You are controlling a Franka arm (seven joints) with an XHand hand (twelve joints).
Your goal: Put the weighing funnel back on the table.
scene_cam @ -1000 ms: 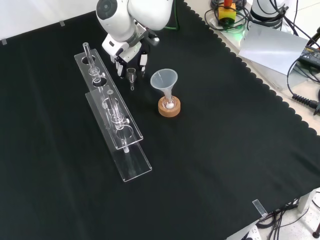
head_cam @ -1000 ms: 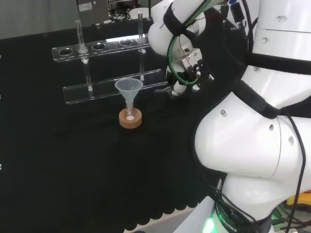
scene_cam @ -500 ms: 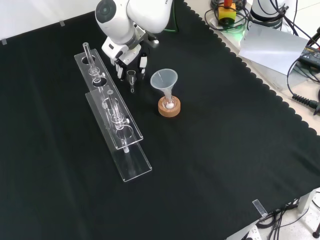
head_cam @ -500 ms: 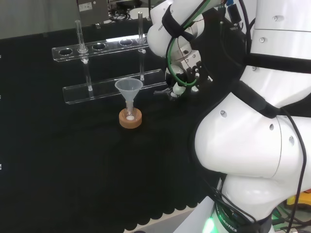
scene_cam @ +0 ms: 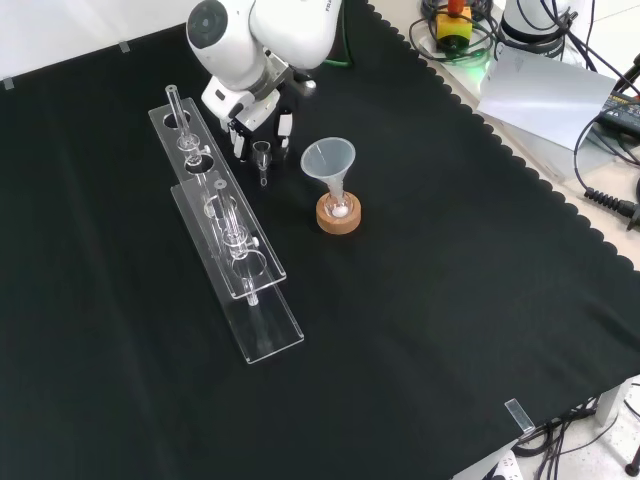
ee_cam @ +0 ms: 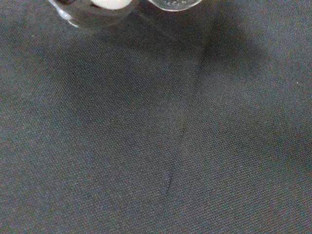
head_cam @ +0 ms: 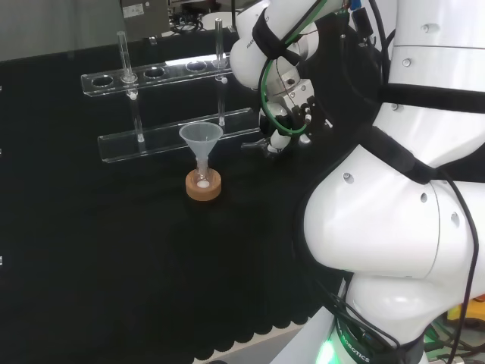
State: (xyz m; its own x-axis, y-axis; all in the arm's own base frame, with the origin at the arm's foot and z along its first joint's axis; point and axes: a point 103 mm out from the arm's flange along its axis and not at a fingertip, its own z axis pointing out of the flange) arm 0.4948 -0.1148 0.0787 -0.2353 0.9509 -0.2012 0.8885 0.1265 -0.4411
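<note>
The hand (scene_cam: 258,118) hangs with its fingers (scene_cam: 283,124) straight and spread, pointing down on either side of the weighing funnel (scene_cam: 262,153), which shows against the black cloth (scene_cam: 450,300) between the test tube rack (scene_cam: 250,300) and the funnel (scene_cam: 330,160) (whether a fingertip touches it, I cannot tell). Since a second ago the hand has barely moved; the weighing funnel has kept its place.

Little writing here can be made out. A white label (head_cam: 135,9) on the grey box at the upper left of the head view carries print too small to read. Faint lettering on the arm's base ring (head_cam: 356,343), lower right, reads in part "ROBOTICS".
</note>
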